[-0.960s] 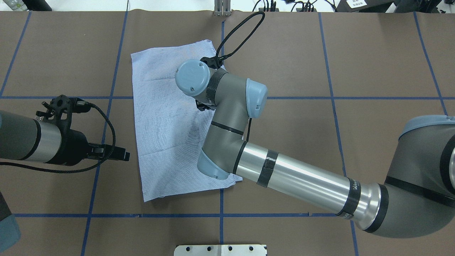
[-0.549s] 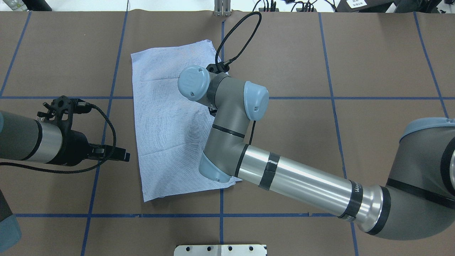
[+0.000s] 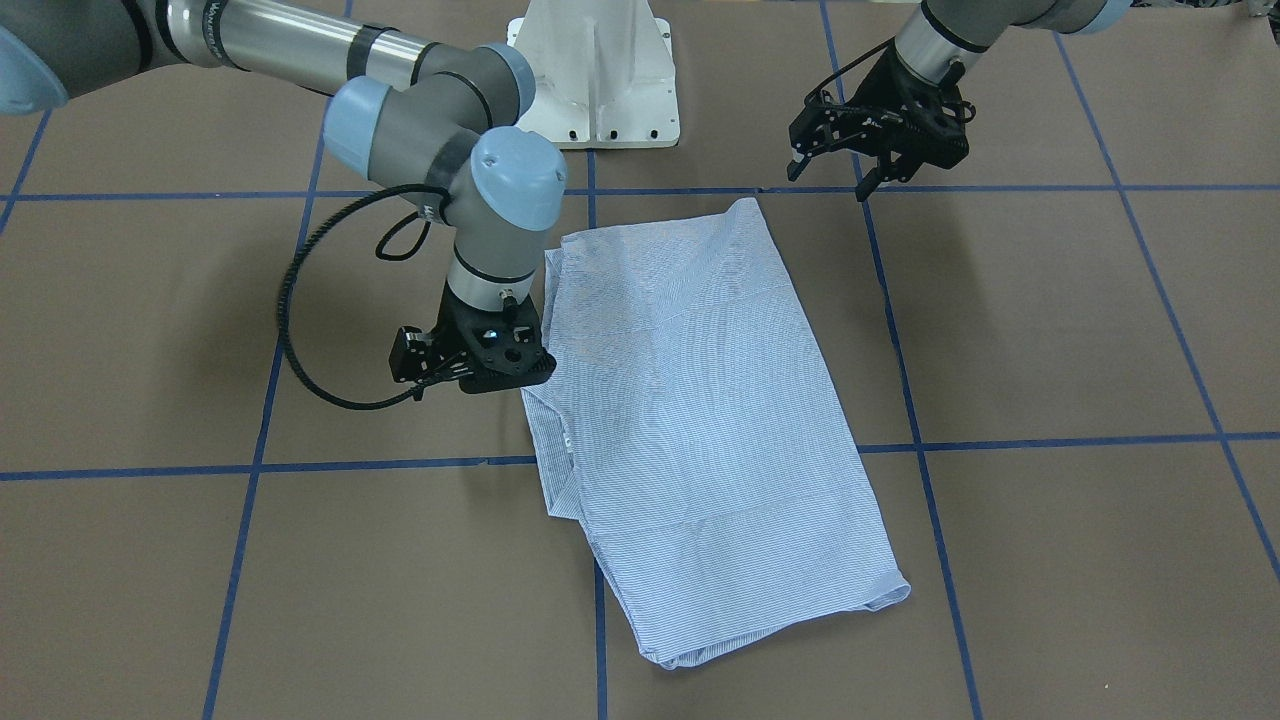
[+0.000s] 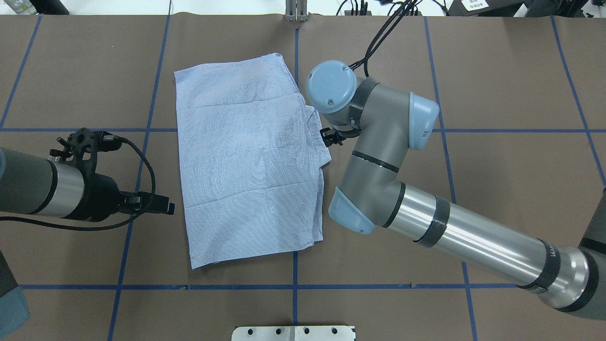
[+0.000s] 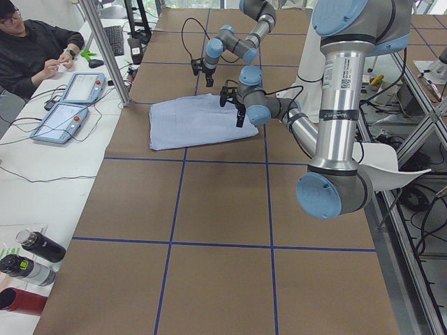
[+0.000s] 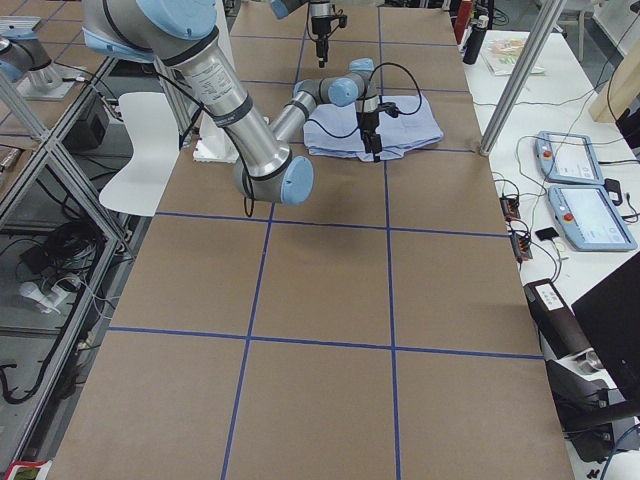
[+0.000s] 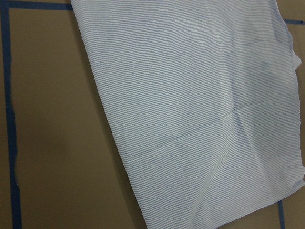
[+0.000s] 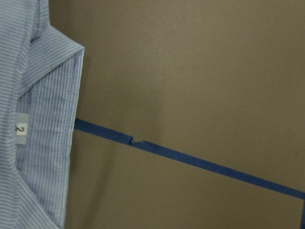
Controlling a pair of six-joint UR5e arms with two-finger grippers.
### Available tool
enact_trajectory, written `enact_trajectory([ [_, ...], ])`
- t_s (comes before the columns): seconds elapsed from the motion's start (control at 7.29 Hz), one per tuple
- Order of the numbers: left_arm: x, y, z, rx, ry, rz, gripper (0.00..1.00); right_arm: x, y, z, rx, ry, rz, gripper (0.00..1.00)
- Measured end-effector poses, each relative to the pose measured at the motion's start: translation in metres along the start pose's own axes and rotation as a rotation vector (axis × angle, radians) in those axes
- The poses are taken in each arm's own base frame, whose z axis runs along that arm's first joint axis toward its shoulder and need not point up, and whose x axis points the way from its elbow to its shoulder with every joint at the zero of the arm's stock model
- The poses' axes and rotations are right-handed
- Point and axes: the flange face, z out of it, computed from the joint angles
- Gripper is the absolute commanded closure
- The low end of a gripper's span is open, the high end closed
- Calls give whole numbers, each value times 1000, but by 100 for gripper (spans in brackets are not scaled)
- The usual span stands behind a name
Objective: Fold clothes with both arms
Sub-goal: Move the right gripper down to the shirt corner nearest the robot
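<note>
the brown table (image 4: 497, 71), gridded with blue tape (image 4: 497, 130), runs past every overhead frame edge but the top. the right arm (image 4: 464, 241) enters from the lower right of the overhead view, its shoulder cut off. the left arm (image 4: 28, 189) is cropped at the left edge. the folded striped shirt (image 4: 241, 166) lies flat at centre, its sleeves and buttons hidden. the right gripper (image 3: 480, 360) hangs just beside the shirt's collar edge, fingers hidden under the wrist, so i cannot tell how its jaws stand. the left gripper (image 3: 828, 180) hovers off the shirt's opposite side, jaws spread and empty. a small white neck label (image 8: 20, 129) reads 2.
</note>
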Motion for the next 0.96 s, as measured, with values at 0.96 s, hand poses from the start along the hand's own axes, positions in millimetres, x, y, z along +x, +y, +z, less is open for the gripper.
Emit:
enact_trajectory([
  [0.96,56,61,47,43,28,-529,0,-47,135,-11,102,-443,848,11],
])
